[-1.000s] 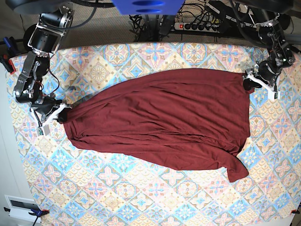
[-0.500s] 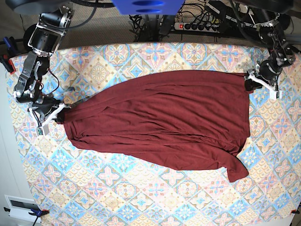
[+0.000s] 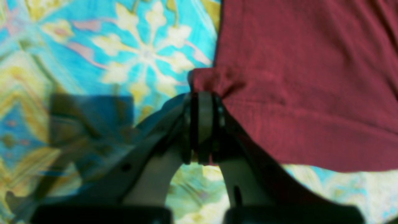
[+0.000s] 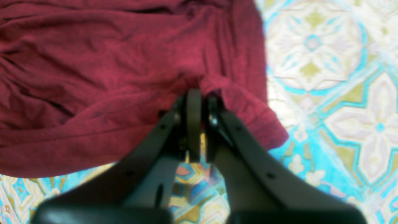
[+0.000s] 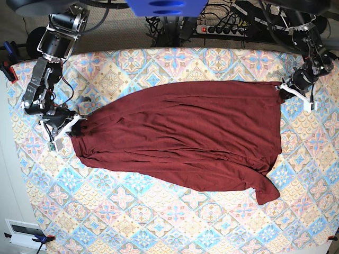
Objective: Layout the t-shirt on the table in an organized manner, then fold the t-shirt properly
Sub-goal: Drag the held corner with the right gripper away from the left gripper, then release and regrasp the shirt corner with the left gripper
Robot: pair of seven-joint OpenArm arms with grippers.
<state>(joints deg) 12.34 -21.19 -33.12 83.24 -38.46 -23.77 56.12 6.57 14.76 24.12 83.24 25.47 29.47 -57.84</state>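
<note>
The dark maroon t-shirt lies spread across the middle of the patterned table, wrinkled, with a loose flap hanging toward the front right. My left gripper is at the shirt's back right corner. In the left wrist view the left gripper is shut on a bunched bit of the t-shirt edge. My right gripper is at the shirt's left end. The right wrist view shows the right gripper shut on a fold of the t-shirt.
A power strip with cables lies behind the table's back edge. Black clamps sit at the left edge, and a white box stands off the front left corner. Patterned tablecloth shows around the shirt on all sides.
The left gripper has shut on the shirt's back right corner. The right gripper, still shut on the cloth, has shifted slightly right.
</note>
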